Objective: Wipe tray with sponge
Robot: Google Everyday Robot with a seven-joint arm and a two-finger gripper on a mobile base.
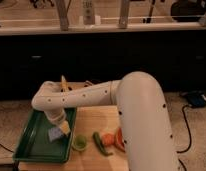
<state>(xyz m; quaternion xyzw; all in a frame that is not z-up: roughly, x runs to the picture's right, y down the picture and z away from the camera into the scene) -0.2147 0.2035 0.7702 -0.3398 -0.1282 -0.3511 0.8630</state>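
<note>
The dark-green tray (33,145) lies at the left of the wooden table. The light-blue sponge (56,133) is held in my gripper over the tray's right half, under the end of my white arm. My gripper (60,126) hangs down over the tray right at the sponge, with a yellowish part beside it. The arm hides most of the gripper.
A small light-green cup (79,142) stands just right of the tray. A green vegetable (100,143) and an orange-brown bowl (116,139) lie further right, partly behind my arm (141,115). A yellow object (63,83) stands at the tray's far end. A dark counter runs behind.
</note>
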